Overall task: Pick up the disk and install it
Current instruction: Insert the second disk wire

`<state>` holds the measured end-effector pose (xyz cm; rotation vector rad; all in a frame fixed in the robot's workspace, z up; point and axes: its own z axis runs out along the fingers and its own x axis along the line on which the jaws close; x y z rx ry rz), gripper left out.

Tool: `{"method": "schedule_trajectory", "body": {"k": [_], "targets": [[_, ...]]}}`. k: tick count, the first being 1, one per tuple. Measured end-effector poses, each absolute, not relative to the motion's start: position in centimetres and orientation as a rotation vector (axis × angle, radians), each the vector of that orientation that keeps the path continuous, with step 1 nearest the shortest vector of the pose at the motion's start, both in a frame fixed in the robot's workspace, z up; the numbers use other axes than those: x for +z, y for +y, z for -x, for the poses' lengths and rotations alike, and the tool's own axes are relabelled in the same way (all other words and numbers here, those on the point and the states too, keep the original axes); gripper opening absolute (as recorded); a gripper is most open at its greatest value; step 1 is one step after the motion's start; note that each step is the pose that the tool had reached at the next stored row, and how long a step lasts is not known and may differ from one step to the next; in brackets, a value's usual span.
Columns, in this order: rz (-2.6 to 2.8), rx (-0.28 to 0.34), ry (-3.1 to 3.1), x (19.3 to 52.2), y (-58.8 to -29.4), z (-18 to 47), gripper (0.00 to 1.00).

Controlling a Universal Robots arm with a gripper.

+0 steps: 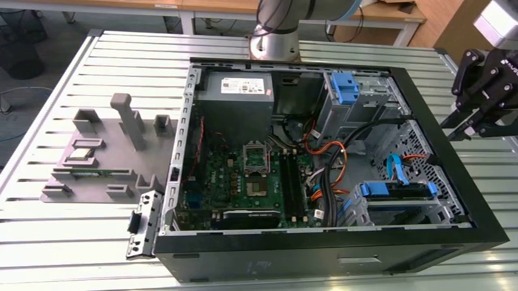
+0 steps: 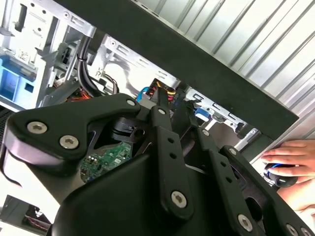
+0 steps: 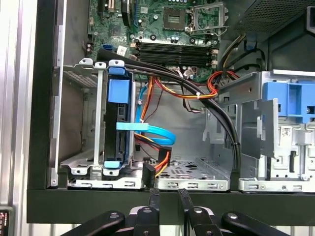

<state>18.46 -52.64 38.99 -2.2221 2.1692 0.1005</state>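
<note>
Over the computer case's (image 1: 453, 182) outer edge hangs the claw (image 1: 477, 118), fingers (image 3: 184, 206) pressed together and empty. Inside, near that edge, the disk (image 3: 118, 123) already sits in its bay, blue rails holding it.

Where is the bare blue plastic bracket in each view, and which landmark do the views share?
Exterior view: the blue bracket sits in the far silver bay.
First wrist view: the bracket, same bay, past the black cables.
Second wrist view: the bracket, beyond the black cables.
Shared landmark: black case rim.
</note>
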Motion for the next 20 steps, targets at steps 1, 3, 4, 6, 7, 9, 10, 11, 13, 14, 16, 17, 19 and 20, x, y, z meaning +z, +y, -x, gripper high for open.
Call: {"method": "schedule_trajectory", "body": {"k": [1,3,4,6,7,9,10,11,13,14,16,17,19,20], "targets": [[2.222,0.101,2.169,38.89,-52.71,-18.46,0.29],[2.222,0.100,2.169,38.72,-52.83,-18.45,0.29],[2.222,0.100,2.169,38.67,-52.87,-18.45,0.29],[2.222,0.101,2.169,38.64,-52.91,-18.45,0.29],[2.222,0.100,2.169,38.62,-52.93,-18.45,0.29],[2.222,0.100,2.169,38.58,-52.96,-18.45,0.29],[2.222,0.100,2.169,38.50,-53.04,-18.45,0.29],[2.222,0.100,2.169,38.44,-53.11,-18.45,0.29],[2.222,0.100,2.169,38.44,-53.12,-18.45,0.29],[2.222,0.101,2.169,38.44,-53.12,-18.45,0.29],[2.222,0.101,2.169,38.43,-53.12,-18.45,0.29],[2.222,0.101,2.169,38.43,-53.13,-18.45,0.29],[2.222,0.100,2.169,38.40,-53.22,-18.45,0.29],[2.222,0.100,2.169,38.36,-53.27,-18.45,0.29]]}}
